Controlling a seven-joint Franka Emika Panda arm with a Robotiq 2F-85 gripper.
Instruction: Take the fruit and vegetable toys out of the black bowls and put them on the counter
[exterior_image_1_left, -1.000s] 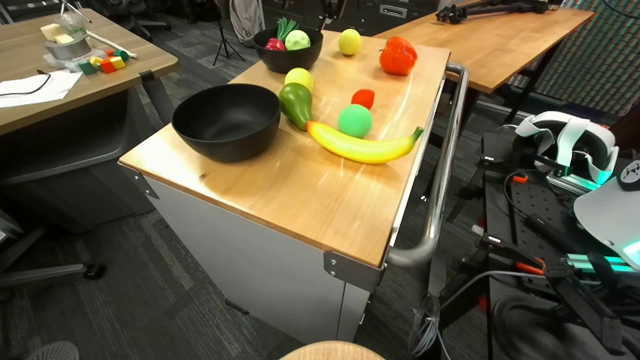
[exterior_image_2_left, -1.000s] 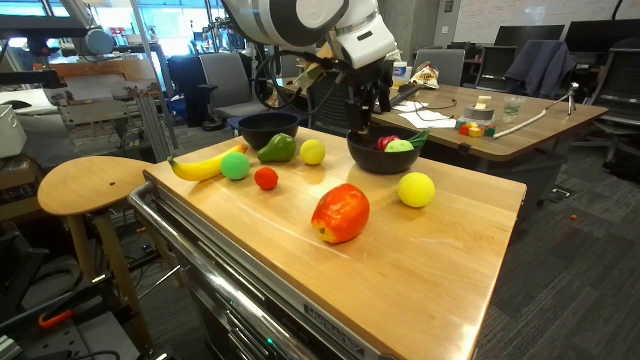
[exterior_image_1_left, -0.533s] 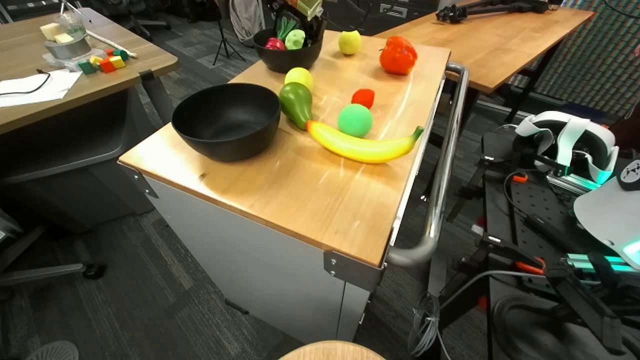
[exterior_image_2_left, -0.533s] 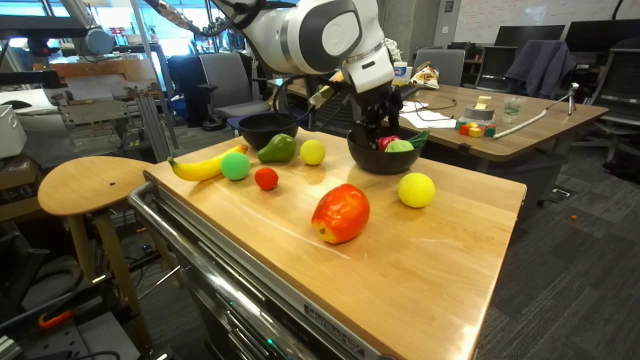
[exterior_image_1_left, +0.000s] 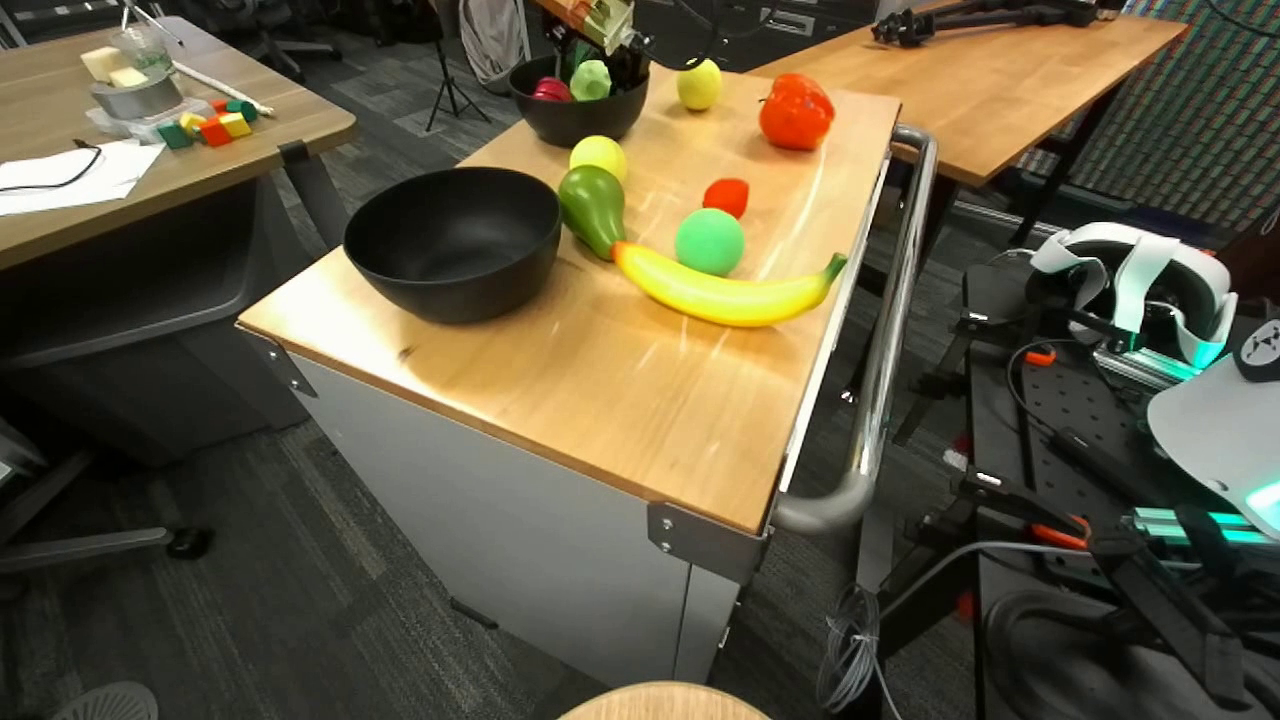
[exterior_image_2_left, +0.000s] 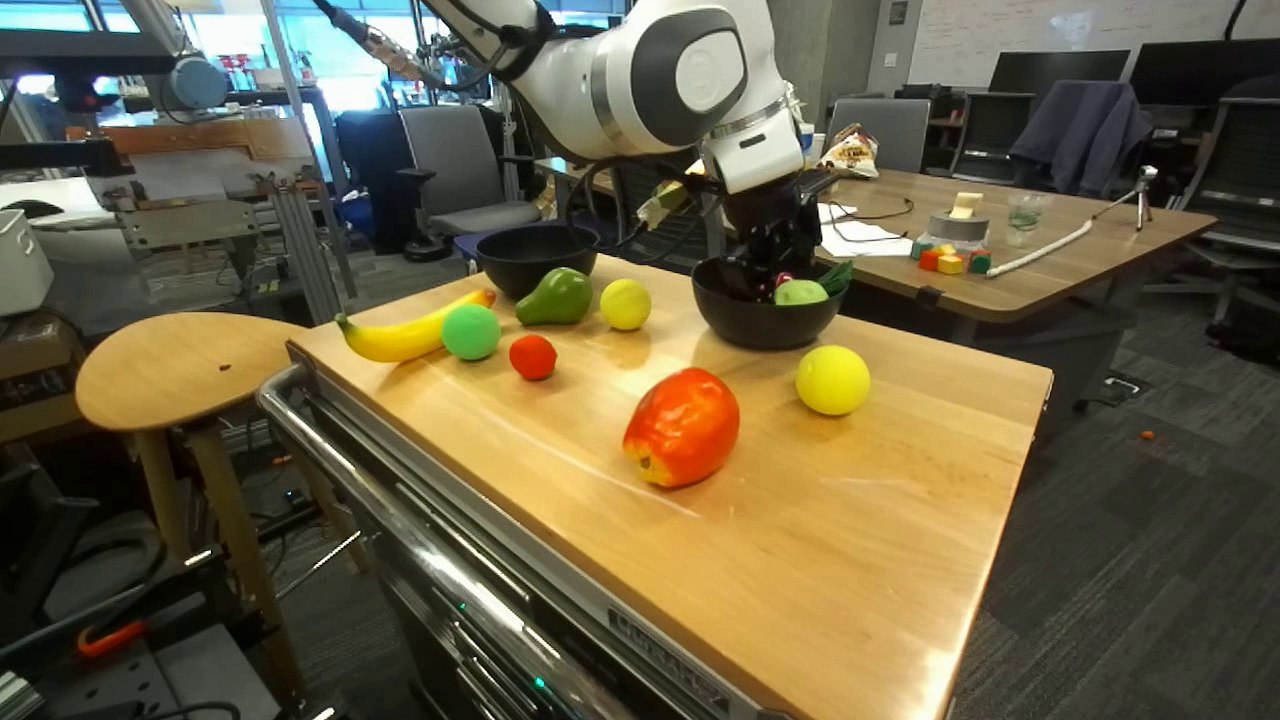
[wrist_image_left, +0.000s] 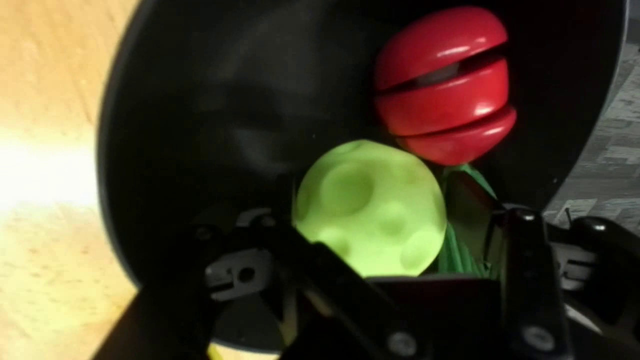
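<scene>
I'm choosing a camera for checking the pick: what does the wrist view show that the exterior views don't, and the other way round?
Only the wrist view shows the inner floor of the black bowl that holds toys, and the jaws plainly standing apart.

Only the exterior views show the second black bowl, the avocado, the mint ball, the large red toy and the white arm.

Both show the wooden counter and, in the bowl, the pale green ball, the slotted red toy and green leaves.

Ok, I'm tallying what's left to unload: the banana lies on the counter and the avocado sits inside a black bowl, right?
The avocado isn't inside: both exterior views show it on the counter, beside a black bowl. The banana does lie there.
</scene>
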